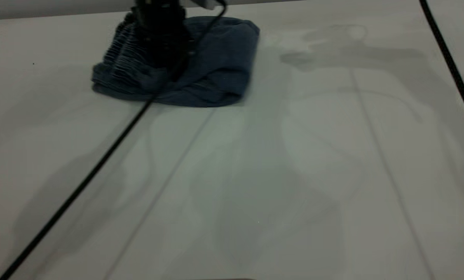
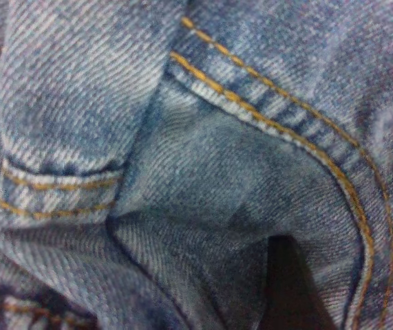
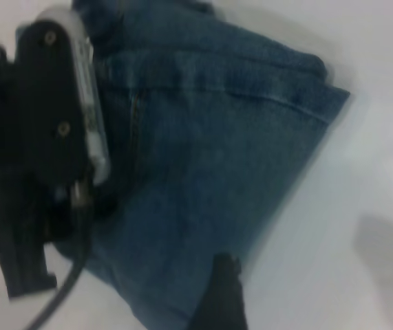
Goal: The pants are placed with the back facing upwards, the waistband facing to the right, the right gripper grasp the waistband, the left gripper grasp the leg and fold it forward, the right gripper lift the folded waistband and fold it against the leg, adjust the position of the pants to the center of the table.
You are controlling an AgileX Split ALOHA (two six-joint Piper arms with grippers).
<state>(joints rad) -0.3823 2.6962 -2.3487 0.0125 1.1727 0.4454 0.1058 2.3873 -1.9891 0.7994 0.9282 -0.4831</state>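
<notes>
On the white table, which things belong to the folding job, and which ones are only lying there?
Job:
- folded blue denim pants
- gathered elastic waistband
- plain white table
- left gripper, down on the pants

Just lying about:
- thin black cable
- second black cable

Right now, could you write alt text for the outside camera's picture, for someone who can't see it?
Folded blue denim pants lie near the far edge of a white table, ruffled waistband leftward. A black robot arm presses down on them, its cable trailing across the table.

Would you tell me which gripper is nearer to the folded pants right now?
Left. The left gripper is pressed down onto the pants; the right gripper hangs just off their edge.
</notes>
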